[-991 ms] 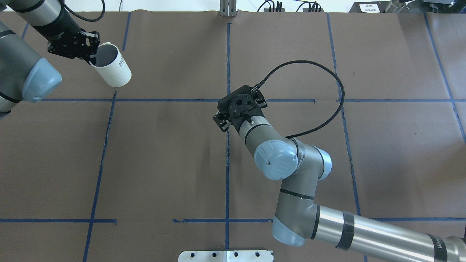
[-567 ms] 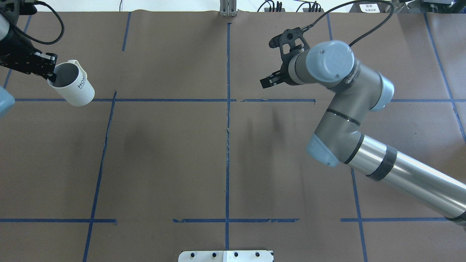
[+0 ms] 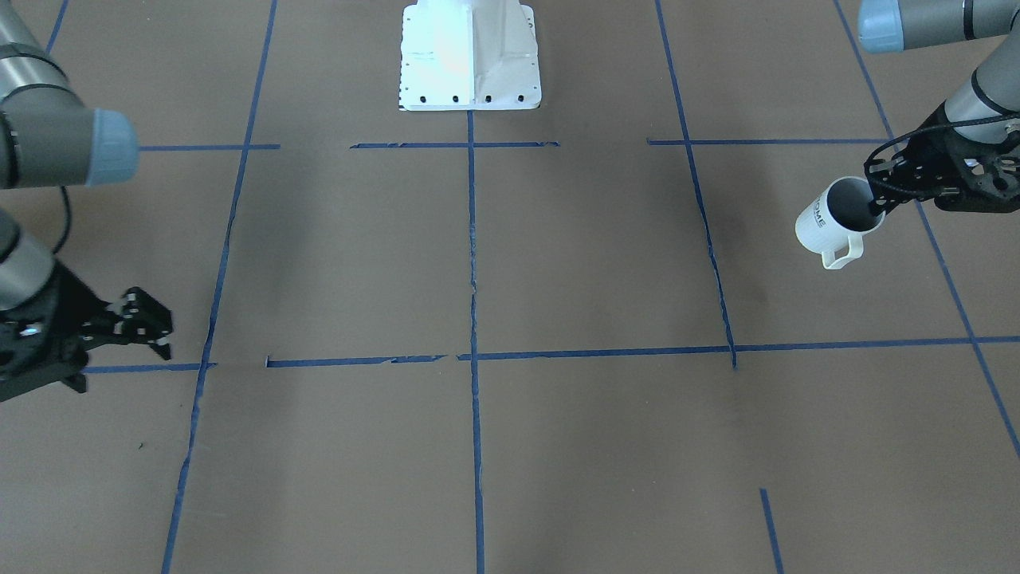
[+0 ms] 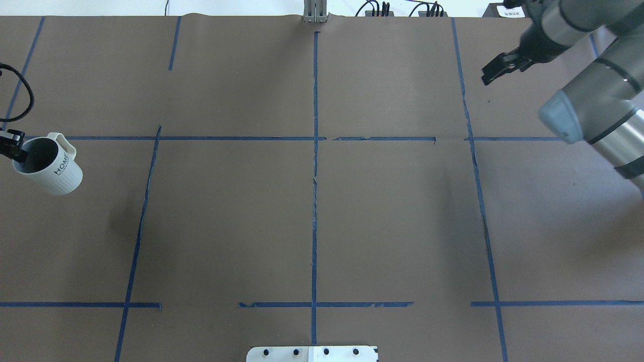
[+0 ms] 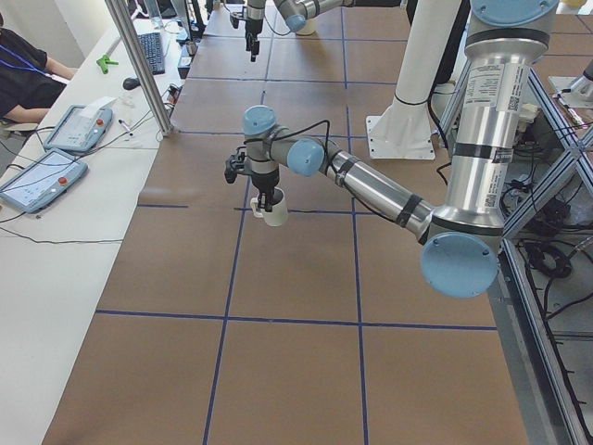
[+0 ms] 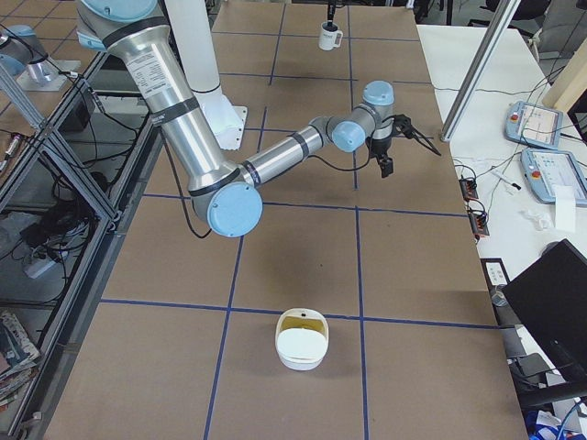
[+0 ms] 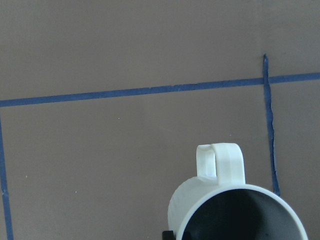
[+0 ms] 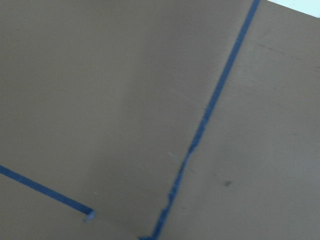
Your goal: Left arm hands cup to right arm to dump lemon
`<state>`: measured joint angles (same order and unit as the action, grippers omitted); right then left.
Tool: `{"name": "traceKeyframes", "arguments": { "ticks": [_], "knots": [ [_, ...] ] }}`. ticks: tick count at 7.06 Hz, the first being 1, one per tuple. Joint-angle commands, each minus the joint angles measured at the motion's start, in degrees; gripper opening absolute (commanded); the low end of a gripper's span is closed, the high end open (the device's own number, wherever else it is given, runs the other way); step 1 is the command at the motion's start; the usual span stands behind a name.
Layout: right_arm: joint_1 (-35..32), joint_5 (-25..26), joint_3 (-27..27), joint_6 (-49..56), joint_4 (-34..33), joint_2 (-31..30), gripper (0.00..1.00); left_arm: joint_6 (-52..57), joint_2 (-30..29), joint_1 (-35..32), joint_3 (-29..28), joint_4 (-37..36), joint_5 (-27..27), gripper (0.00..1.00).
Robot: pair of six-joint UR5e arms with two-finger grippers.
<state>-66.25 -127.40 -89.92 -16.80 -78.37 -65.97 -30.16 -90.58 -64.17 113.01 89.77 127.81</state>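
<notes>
So the count here is two arms, two hands, one cup, and one extra bowl-ish thing. The left hand (image 3: pixel 877 208) is a black skeletal frame, and it's clamped on the rim of the cup (image 4: pixel 48 168), one thin finger down inside the mouth and the other on the outside. The cup is a small white mug: glossy, greyish inside, vertical ribs on its lower half, one loop handle and dark "HOME" lettering. It hangs clear of the table (image 4: pixel 226 211) way over on the robot's left side. The table itself is flat matte brown sheeting with blue tape lines making a grid (some of the tape looks a bit ragged). The right hand (image 3: pixel 162 335) is far off on the opposite side, fingers spread and grasping nothing. The right side camera also shows one rounded white bowl (image 6: pixel 302 339) with something yellowish in it; can't tell what.
</notes>
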Motion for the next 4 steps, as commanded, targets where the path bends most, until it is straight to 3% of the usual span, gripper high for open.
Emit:
{"name": "traceKeyframes", "arguments": {
  "ticks": [1, 4],
  "knots": [
    [-11.9, -9.1, -0.3, 16.4, -6.2, -4.2, 1.00, -4.0, 2.5, 0.1, -0.5, 4.1, -0.1, 0.00],
    [-19.5, -12.4, -7.8, 23.7, -9.1, -17.4, 1.00, -8.7, 6.1, 0.3, -8.1, 20.8, -1.7, 0.00]
  ]
}}
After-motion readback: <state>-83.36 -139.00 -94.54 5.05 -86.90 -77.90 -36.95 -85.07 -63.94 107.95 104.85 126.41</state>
